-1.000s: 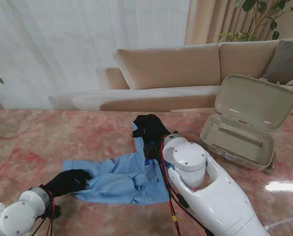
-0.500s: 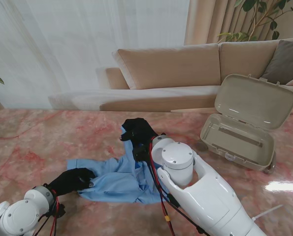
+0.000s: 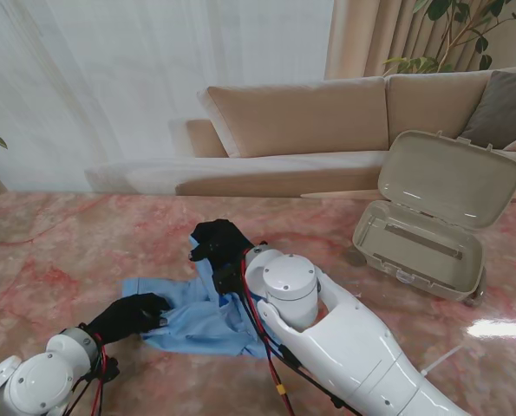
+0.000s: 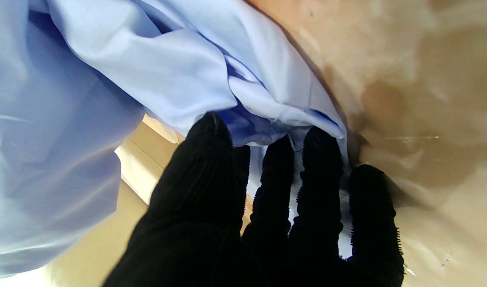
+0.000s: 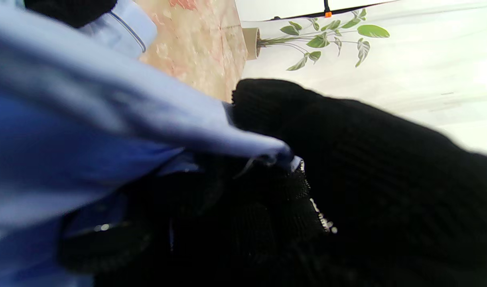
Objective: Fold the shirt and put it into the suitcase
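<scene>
Shirt (image 3: 207, 314) pinched in right hand (image 3: 218, 246)

In the stand view, the right part of the shirt (image 3: 207, 312) is covered by the right arm's wrist joint (image 3: 290, 279), and the cloth under the right hand (image 3: 218, 244) cannot be made out. The palm of the left hand (image 3: 134, 315) is hidden against the fabric. In the right wrist view, the near cloth is blurred. The suitcase (image 3: 431, 225) floor is partly concealed by its front wall. The pillow (image 3: 505, 108) is cut off by the picture's edge.
</scene>
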You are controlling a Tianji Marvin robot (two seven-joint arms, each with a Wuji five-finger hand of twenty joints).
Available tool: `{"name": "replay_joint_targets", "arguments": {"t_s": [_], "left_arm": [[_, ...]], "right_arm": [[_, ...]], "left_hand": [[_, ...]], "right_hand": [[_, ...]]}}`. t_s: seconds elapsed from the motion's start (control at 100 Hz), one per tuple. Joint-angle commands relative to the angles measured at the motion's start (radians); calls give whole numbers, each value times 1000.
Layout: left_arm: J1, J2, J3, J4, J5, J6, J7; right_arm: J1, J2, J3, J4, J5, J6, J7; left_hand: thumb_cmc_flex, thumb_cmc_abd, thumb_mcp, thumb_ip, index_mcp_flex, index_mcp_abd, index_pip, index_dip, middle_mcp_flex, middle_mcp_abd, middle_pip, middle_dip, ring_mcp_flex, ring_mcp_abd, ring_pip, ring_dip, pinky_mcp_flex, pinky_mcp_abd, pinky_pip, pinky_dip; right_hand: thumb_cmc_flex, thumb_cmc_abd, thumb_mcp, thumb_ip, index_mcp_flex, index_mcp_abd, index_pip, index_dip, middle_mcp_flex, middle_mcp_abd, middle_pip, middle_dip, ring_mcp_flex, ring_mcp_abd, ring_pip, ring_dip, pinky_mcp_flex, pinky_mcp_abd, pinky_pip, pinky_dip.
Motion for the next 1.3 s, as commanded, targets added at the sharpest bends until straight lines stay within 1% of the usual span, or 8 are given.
{"name": "replay_joint_targets", "arguments": {"t_s": [0.0,0.36,0.52,0.63,0.77,0.82,0.92,1.29], "left_arm": [[27,-9,23,61,0,13,-16],[26,-12,22,60,-12,4,-6],[26,-13,20,57,-12,1,-2],[29,-14,16,53,-12,0,2],[35,-14,7,45,-7,1,5],[39,-15,3,41,-5,2,6],[47,-15,-7,32,0,4,8],[87,-18,-56,-22,25,19,21]], "right_arm": [[6,-19,-14,23,12,2,25],[59,-46,-77,128,7,-18,59],[63,-46,-87,136,0,-28,68],[60,-49,-88,134,-10,-34,52],[56,-48,-83,126,-4,-34,48],[55,-48,-80,122,1,-32,46],[53,-45,-77,111,7,-32,49],[28,-46,-55,44,33,-37,-2]], "left_hand": [[18,39,-17,29,-11,12,-19,-8,-24,41,-55,-26,-36,104,-210,-120,-1,79,-170,-89],[19,39,-20,29,-10,12,-20,-7,-24,43,-55,-26,-36,104,-209,-120,0,79,-170,-90],[20,39,-20,29,-10,14,-20,-7,-24,44,-55,-26,-36,104,-210,-120,1,78,-169,-89],[20,40,-21,29,-10,13,-21,-7,-24,42,-55,-26,-37,104,-210,-120,0,78,-169,-90],[21,39,-22,29,-9,15,-21,-7,-22,45,-55,-26,-37,105,-210,-120,1,78,-169,-90],[20,40,-22,29,-10,13,-22,-8,-22,44,-56,-27,-35,104,-210,-120,2,78,-168,-90],[20,39,-23,29,-8,13,-22,-8,-23,44,-56,-27,-36,104,-211,-120,1,78,-169,-90],[20,40,-26,29,-6,16,-25,-8,-22,45,-58,-28,-37,105,-212,-122,2,77,-169,-90]], "right_hand": [[25,-9,28,22,23,-4,38,8,46,41,41,8,19,-32,-3,2,36,11,30,8],[14,32,-20,-68,2,-49,19,-28,10,49,2,-14,15,27,-99,-43,8,69,-44,-31],[-17,112,-168,-180,-31,-100,-23,-72,-52,65,-66,-63,7,82,-323,-137,-123,121,-163,-70],[-67,139,-229,-231,-62,-83,-94,-138,-109,76,-110,-123,-50,119,-439,-161,-220,144,-234,-92],[-103,164,-245,-240,-77,-39,-243,-302,-167,99,-190,-227,-133,158,-556,-182,-323,164,-304,-111],[-109,171,-247,-240,-76,-35,-274,-326,-178,101,-212,-250,-154,163,-584,-188,-352,167,-321,-115],[-130,189,-250,-238,-64,-38,-342,-335,-187,100,-247,-287,-176,169,-623,-197,-382,175,-334,-117],[-147,229,-259,-235,-65,-34,-404,-314,-226,98,-272,-304,-241,168,-658,-202,-470,154,-360,-113]]}}
